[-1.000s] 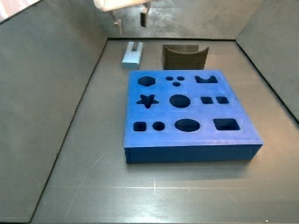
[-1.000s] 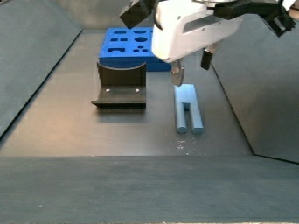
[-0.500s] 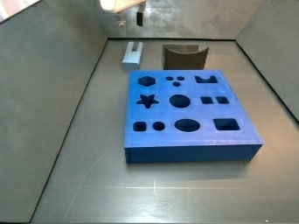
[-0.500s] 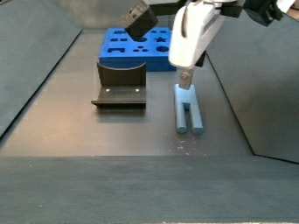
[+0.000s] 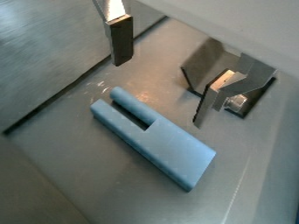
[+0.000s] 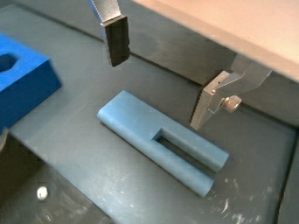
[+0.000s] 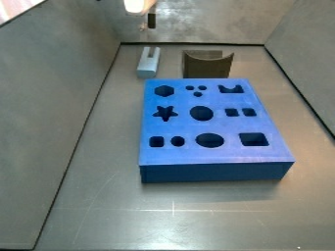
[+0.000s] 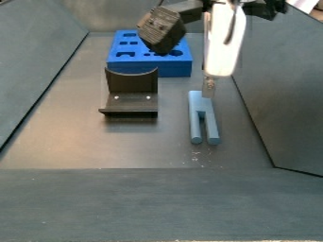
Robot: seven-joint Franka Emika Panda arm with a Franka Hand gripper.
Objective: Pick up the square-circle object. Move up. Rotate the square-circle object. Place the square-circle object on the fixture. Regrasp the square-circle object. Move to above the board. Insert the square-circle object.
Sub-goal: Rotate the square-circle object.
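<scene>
You had nothing picked up yet: the square-circle object [image 8: 202, 116] lay flat on the floor beside the fixture [image 8: 128, 93], apart from it, and every step remained. The gripper [image 6: 163, 74] hung above the peg with its jaws spread wide and empty. Both wrist views showed the peg's slot; only one side view showed the whole board [image 7: 210, 127], whose holes looked unfilled, probably.

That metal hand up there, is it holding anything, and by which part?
Nothing. The hand is open above the square-circle object, which lies flat on the floor well below the fingers, untouched.
</scene>
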